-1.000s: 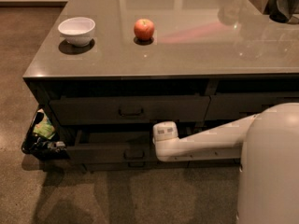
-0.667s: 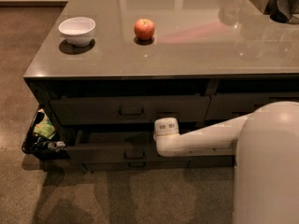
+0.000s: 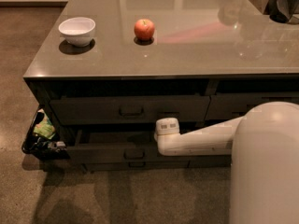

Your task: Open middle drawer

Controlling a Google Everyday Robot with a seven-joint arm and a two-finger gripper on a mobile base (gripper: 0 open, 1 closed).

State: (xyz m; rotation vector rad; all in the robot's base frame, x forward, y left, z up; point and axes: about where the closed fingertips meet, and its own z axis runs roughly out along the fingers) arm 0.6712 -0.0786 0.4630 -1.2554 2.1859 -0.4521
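Note:
The middle drawer (image 3: 112,152) stands pulled out from the counter's front, with its dark inside showing above its flat front. Its small loop handle (image 3: 134,153) is at the centre. The taller top drawer (image 3: 131,110) above it is closed, and a thin bottom drawer front (image 3: 137,165) lies below. My white arm (image 3: 205,139) reaches in from the right. My gripper (image 3: 167,126) at its end sits over the open drawer's right part, just right of and above the handle, apart from it.
A white bowl (image 3: 77,30) and a red apple (image 3: 144,29) sit on the glossy countertop (image 3: 196,45). A black bin with green items (image 3: 42,136) stands on the floor at the counter's left end. My white base (image 3: 266,171) fills the lower right.
My arm's end has kept about the same height and edged right. The drawer has not visibly moved.

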